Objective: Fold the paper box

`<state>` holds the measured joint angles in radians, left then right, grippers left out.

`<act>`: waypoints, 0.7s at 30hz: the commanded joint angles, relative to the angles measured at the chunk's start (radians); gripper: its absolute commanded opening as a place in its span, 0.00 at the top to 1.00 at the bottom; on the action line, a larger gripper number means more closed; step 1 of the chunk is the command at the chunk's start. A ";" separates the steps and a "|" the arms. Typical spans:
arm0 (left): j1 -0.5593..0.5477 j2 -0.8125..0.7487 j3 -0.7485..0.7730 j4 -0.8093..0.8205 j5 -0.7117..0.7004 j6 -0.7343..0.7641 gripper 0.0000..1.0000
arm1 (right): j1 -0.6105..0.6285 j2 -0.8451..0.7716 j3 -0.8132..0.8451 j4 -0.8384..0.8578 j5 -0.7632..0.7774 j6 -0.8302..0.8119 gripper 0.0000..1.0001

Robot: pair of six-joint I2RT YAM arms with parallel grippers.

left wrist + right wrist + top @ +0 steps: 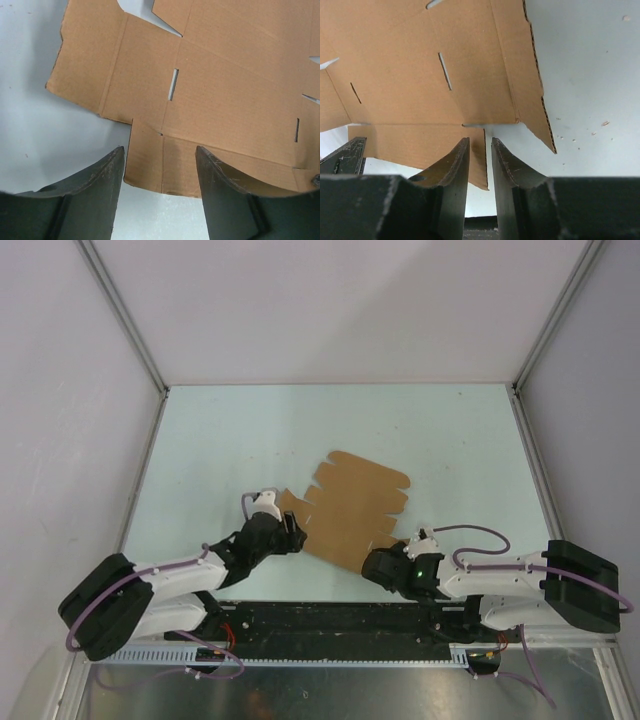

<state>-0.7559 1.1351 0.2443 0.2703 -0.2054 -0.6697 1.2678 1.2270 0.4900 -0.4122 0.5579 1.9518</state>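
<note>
The left gripper (297, 534) and right gripper (372, 559) hide only the ends of the near edge of the paper box (355, 502) from me; wrist views crop it.

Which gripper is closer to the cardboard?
Too close to call. The left gripper straddles a left-side flap of the flat brown cardboard sheet; the right gripper is over a flap edge at its near right corner.

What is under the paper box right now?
The paper box lies on the pale table, which shows around its edges. Anything beneath the cardboard itself is covered and cannot be seen.
</note>
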 commanded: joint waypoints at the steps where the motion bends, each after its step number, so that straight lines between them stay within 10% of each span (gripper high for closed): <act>1: 0.009 0.038 0.055 0.044 0.004 0.022 0.37 | -0.019 -0.008 -0.004 -0.019 0.053 -0.030 0.72; 21: 0.010 0.063 0.093 0.038 0.038 0.093 0.54 | -0.044 -0.038 -0.002 0.004 0.050 -0.143 0.83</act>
<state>-0.7521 1.2293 0.3111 0.2844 -0.1856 -0.6209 1.2301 1.2186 0.4900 -0.4072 0.5610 1.8523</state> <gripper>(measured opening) 0.468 0.174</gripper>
